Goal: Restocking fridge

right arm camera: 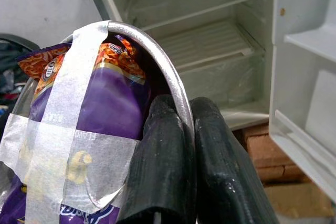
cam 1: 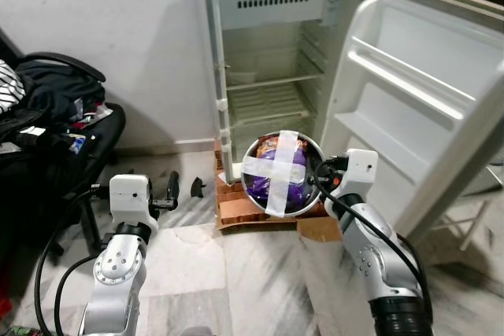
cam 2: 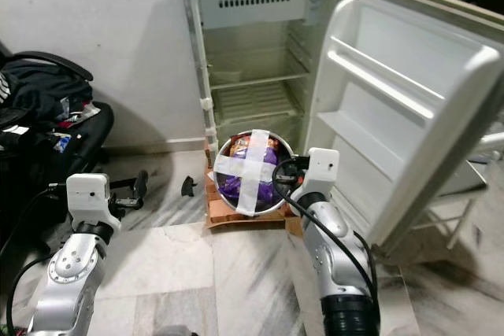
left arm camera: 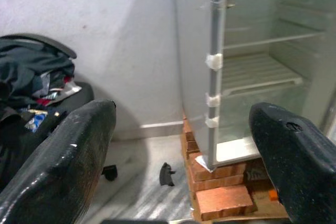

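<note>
We hold a round steel bowl (cam 1: 282, 172), stuffed with a purple snack packet (right arm camera: 107, 103) and crossed with two strips of whitish tape (cam 1: 277, 169), up in front of the open white fridge (cam 1: 272, 53). Our right gripper (right arm camera: 184, 129) is clenched on the bowl's thin rim, one black finger inside and one outside. The bowl hangs tilted on its side, mouth towards us, just ahead of the lower wire shelf (cam 1: 268, 101) and above the red bricks (cam 1: 240, 206) under the fridge.

We judge the load light: thin metal and a puffy packet. The rim is smooth and hard, so it could slip or pivot in a pinch this narrow; the tape is what keeps the packet in. The rim looks like the only sound hold.

Our left gripper (left arm camera: 181, 145) hangs low beside the black chair (cam 1: 55, 127), fingers spread and empty.
</note>
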Robot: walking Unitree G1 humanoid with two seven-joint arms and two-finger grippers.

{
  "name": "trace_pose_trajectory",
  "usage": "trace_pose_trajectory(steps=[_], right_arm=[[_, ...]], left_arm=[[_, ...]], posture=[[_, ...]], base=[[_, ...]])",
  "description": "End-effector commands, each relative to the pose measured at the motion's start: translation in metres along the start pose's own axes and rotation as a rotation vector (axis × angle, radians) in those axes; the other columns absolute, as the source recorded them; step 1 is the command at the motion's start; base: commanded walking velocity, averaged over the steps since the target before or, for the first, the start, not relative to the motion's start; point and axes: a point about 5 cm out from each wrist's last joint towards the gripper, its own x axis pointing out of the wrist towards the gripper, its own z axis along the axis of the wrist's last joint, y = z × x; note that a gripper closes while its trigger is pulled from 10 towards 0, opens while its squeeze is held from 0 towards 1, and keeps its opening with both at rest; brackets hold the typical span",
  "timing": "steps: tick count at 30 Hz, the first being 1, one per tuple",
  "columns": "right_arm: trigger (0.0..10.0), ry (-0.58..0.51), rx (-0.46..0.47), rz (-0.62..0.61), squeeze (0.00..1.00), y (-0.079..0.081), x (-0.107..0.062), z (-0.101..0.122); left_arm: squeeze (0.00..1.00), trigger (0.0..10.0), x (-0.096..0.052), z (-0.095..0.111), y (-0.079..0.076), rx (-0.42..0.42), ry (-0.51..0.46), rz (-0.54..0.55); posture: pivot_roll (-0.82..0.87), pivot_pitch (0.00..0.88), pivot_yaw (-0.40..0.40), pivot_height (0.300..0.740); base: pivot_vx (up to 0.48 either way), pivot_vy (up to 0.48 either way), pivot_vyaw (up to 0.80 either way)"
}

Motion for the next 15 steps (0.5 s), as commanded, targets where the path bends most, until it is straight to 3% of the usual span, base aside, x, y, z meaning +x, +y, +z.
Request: trace_pose_trajectory(steps=[1, 15], right_arm=[[10.0, -0.043, -0.003, 0.008, 0.0, 0.0052, 0.0031, 0.01], [10.0, -0.041, -0.015, 0.008, 0.0, 0.0055, 0.0039, 0.009]], left_arm=[[0.0, 10.0, 0.0028, 0.0053, 0.0017, -0.008, -0.02, 0.001], [0.0, 10.0, 0.0016, 0.0046, -0.0026, -0.036, -0.014, -0.013]], posture=[[0.1, 0.021, -0.003, 0.74], [0.1, 0.023, -0.006, 0.74]], base=[[0.45, 0.0, 0.0], [0.435, 0.0, 0.0]])
